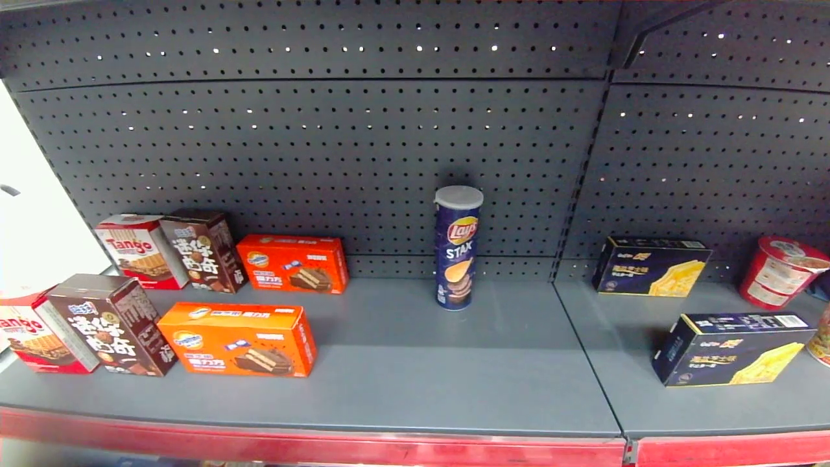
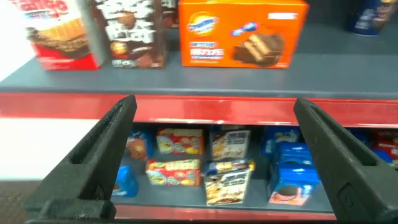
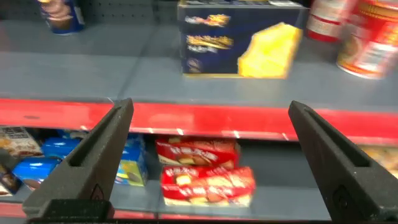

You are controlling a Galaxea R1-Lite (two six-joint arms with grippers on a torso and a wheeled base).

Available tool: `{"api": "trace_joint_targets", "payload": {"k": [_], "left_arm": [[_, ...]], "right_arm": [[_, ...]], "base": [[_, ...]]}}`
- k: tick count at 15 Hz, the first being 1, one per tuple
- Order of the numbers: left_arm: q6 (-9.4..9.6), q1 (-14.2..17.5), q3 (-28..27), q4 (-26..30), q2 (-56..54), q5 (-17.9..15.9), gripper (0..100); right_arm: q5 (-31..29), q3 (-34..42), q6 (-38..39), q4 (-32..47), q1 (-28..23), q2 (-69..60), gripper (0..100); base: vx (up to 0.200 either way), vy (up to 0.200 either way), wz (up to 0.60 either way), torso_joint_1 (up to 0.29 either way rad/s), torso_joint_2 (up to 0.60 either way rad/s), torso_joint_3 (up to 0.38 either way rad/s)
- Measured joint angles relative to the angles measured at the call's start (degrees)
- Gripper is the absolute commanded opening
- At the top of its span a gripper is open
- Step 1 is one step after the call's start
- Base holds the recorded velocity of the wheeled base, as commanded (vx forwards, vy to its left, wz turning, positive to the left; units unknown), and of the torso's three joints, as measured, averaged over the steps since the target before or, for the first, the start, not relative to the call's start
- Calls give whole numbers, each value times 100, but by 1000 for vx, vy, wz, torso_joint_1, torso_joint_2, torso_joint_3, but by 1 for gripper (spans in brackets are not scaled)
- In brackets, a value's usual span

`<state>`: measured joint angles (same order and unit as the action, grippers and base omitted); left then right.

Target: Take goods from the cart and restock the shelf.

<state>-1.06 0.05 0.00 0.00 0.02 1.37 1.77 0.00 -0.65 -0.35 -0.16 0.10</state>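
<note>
The grey shelf point(image 1: 415, 363) holds a tall blue chips can point(image 1: 457, 246) upright near the back middle. To its left lie two orange boxes point(image 1: 240, 338), brown boxes point(image 1: 113, 324) and red-white wafer boxes point(image 1: 139, 250). Two dark blue boxes point(image 1: 733, 347) and a red cup point(image 1: 781, 272) sit on the right section. My left gripper point(image 2: 214, 106) is open, low in front of the shelf's red edge point(image 2: 211, 111), facing the front orange box point(image 2: 242, 32). My right gripper point(image 3: 210, 107) is open too, facing the front dark blue box point(image 3: 239, 40). Neither holds anything.
A lower shelf under the red edge is packed with goods: blue and yellow packs point(image 2: 205, 165) on the left, red packs point(image 3: 205, 171) on the right. A perforated back wall point(image 1: 324, 149) closes the shelf. Bare shelf surface lies around the chips can.
</note>
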Motion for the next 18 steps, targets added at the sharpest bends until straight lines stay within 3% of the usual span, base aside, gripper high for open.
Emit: {"api": "trace_joint_targets", "payload": {"k": [18], "left_arm": [[-11, 5, 0, 0, 0, 24, 100]], "right_arm": [[-2, 0, -4, 4, 0, 0, 100]], "base": [[0, 0, 600, 4, 3, 2]]}}
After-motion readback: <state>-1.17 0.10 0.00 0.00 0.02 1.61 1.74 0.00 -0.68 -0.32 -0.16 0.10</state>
